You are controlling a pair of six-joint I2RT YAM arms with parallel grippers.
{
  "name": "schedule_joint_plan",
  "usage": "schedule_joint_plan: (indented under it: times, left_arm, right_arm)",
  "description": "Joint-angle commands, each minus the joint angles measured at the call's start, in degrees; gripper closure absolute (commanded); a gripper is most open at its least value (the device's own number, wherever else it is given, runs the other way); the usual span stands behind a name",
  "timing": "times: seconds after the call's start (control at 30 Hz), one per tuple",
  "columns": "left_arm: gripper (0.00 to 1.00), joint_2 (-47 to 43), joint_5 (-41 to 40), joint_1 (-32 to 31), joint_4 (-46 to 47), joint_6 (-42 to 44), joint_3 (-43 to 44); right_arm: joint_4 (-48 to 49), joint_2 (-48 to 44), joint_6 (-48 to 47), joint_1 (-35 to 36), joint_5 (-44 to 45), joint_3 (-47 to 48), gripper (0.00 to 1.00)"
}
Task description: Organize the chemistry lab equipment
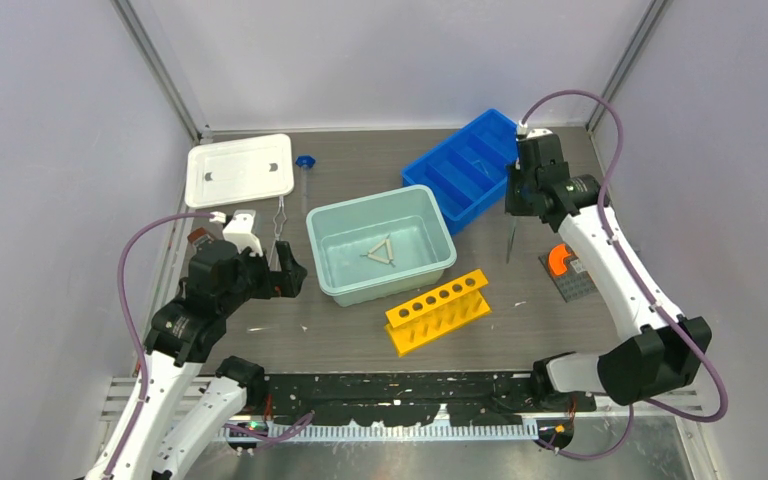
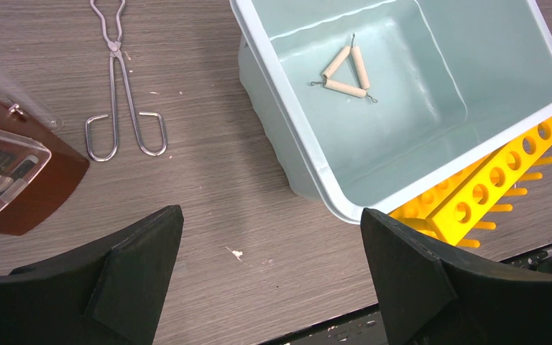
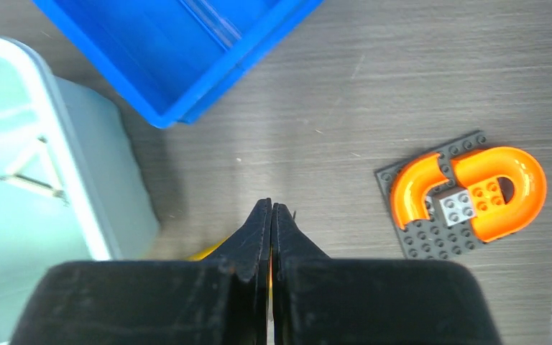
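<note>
Silvery metal tongs (image 1: 280, 215) lie on the table left of the pale teal tub (image 1: 438, 262); they also show in the left wrist view (image 2: 118, 108). A wire triangle (image 1: 381, 252) lies inside the tub and shows in the left wrist view too (image 2: 343, 73). A slim clear tube with a blue cap (image 1: 305, 163) lies near the white lid. My left gripper (image 1: 293, 275) (image 2: 271, 213) is open and empty, over bare table between tongs and tub. My right gripper (image 1: 516, 210) (image 3: 271, 206) is shut on a thin metal rod (image 1: 510, 242) that hangs below it, beside the blue divided tray (image 1: 470, 165).
A yellow test-tube rack (image 1: 437, 311) lies in front of the tub. A white lid (image 1: 240, 170) is at the back left. A grey studded plate with an orange arch (image 1: 568, 268) (image 3: 467, 192) lies at the right. A brown and clear object (image 2: 14, 172) sits left of the tongs.
</note>
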Motion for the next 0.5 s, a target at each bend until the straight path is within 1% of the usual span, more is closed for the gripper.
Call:
schedule_joint_plan:
  times: [0.0, 0.1, 0.2, 0.23, 0.33, 0.4, 0.43, 0.47]
  left_arm:
    - [0.02, -0.8, -0.2, -0.2, 1.2, 0.5, 0.0]
    - [0.02, -0.9, -0.1, -0.2, 1.3, 0.5, -0.1]
    - [0.02, -0.8, 0.2, -0.2, 1.3, 0.5, -0.1]
    - [0.02, -0.7, 0.2, -0.2, 1.2, 0.5, 0.0]
    - [0.02, -0.7, 0.2, -0.2, 1.2, 0.5, 0.0]
    - [0.02, -0.7, 0.2, -0.2, 1.2, 0.5, -0.1]
    - [0.02, -0.7, 0.2, -0.2, 1.2, 0.5, 0.0]
    - [0.02, -0.6, 0.2, -0.2, 1.2, 0.5, 0.0]
  right_arm:
    - [1.7, -2.7, 9.3, 2.9, -1.9, 3.8, 0.99]
    - [5.5, -4.5, 12.6, 6.2, -2.8, 4.2, 0.99]
    - [11.6, -5.0, 16.1, 11.1, -4.8, 4.8, 0.99]
    - [13.3, -5.2, 16.9, 11.6, -5.6, 4.7, 0.99]
    - [22.8, -4.6, 22.2, 14.3, -10.6, 2.7, 0.99]
    - [29.9, -3.9, 26.7, 15.8, -11.7, 0.1, 0.99]
    - [34.9, -3.6, 28.1, 17.1, -11.7, -1.0, 0.99]
    - [37.3, -2.8, 30.8, 17.7, -11.0, -3.0, 0.99]
